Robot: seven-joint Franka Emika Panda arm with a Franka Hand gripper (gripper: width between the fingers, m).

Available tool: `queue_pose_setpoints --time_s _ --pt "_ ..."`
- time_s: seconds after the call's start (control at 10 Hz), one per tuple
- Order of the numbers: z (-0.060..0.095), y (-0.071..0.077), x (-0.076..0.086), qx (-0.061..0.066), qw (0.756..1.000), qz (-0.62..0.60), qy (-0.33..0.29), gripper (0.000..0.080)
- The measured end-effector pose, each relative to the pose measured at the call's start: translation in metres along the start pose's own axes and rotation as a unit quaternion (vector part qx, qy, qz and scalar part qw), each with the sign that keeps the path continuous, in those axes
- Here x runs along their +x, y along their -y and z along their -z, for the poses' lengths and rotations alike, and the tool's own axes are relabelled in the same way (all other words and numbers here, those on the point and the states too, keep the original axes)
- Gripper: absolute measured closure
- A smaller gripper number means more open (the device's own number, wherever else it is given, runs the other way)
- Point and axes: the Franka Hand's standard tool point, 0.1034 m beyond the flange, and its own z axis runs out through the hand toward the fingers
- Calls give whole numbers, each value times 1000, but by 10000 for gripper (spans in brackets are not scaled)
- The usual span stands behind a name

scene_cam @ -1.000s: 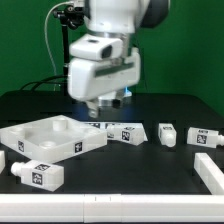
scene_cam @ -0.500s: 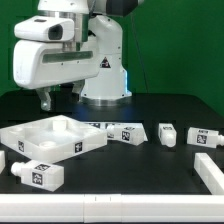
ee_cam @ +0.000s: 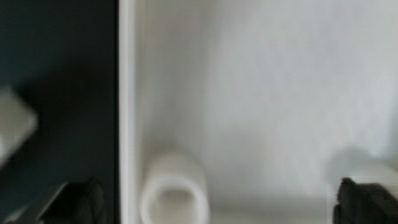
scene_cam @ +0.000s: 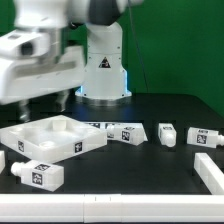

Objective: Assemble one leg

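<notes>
Arm: the white Panda stands at the back of the black table (scene_cam: 150,110). Its base (scene_cam: 103,70) is upright. Its big white hand (scene_cam: 38,62) shows as a blur high on the exterior view's left, above the left end of the panel.

Claw: the gripper (ee_cam: 221,200) is spread wide. In the wrist view one dark fingertip (ee_cam: 80,200) is over the dark table just outside the panel's edge and the other (ee_cam: 368,198) is over the white surface, well apart, with only the panel between them.

Panel: a wide white tray-like panel (scene_cam: 50,140) lies flat on the table at the exterior view's left, with a tag on its front wall. The wrist view looks straight down on it and shows a round socket (ee_cam: 169,190) near its edge, with dark table beside that edge.

Legs: four stubby white tagged pegs lie loose on the table, none in the claw.

Front leg: the front leg (scene_cam: 37,174) lies on its side before the panel, nearest the onlooker.

Row of three: on the exterior view's right of the panel, the near leg (scene_cam: 125,132) lies just beside the panel's corner. Next comes the middle leg (scene_cam: 167,134), then the end leg (scene_cam: 203,138), each apart from the next.

Other: a white bar (scene_cam: 208,168) lies at the exterior view's lower right, cut off by the frame.
</notes>
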Motion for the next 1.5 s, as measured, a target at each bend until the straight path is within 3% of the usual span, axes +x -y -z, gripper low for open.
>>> queue_pose_setpoints --time_s 0.1,0.3,0.8,0.9,1.0,1.1,1.2,1.3,1.5 --pt "-15 -9 -13 8 1000 -18 4 151" --pt "-42 -7 -31 24 999 -28 18 151" --pt "-51 -19 -21 16 1000 -21 16 160" --pt "-51 -19 -21 16 1000 -21 16 318" --pt "-51 -19 -21 16 1000 -21 16 318" --pt "-51 -19 -21 16 1000 -21 16 539" --pt "-51 -19 -21 16 1000 -21 16 539" --pt "-51 -19 -21 16 1000 -21 16 711" --pt "-46 -24 -22 13 998 -53 16 744"
